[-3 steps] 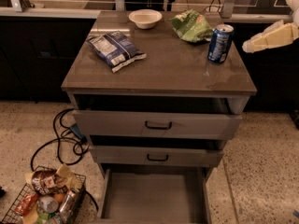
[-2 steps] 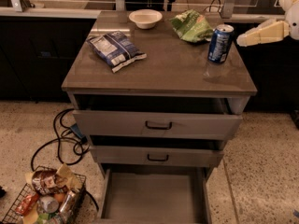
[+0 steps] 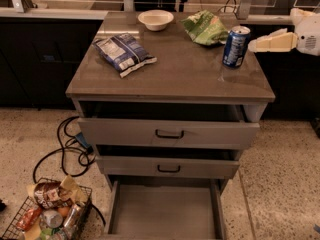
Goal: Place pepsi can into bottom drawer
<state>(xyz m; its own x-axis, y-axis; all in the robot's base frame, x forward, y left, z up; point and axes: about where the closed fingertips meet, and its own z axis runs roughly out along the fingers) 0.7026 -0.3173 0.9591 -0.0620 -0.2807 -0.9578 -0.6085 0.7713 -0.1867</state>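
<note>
The pepsi can (image 3: 236, 46) stands upright near the right edge of the cabinet top, blue with a silver top. My gripper (image 3: 255, 45) comes in from the right at can height, its cream fingers pointing left, the tips just right of the can and a little apart from it. The bottom drawer (image 3: 162, 210) is pulled out at the foot of the cabinet, a shallow grey tray with a bare floor.
A blue-white snack bag (image 3: 122, 52), a white bowl (image 3: 155, 19) and a green bag (image 3: 204, 28) lie on the cabinet top (image 3: 170, 76). Two upper drawers (image 3: 169, 133) with black handles are slightly open. A wire basket (image 3: 47, 212) of items and black cables (image 3: 67, 149) are on the floor at left.
My gripper has moved left toward the pepsi can. The can and the drawers have not moved.
</note>
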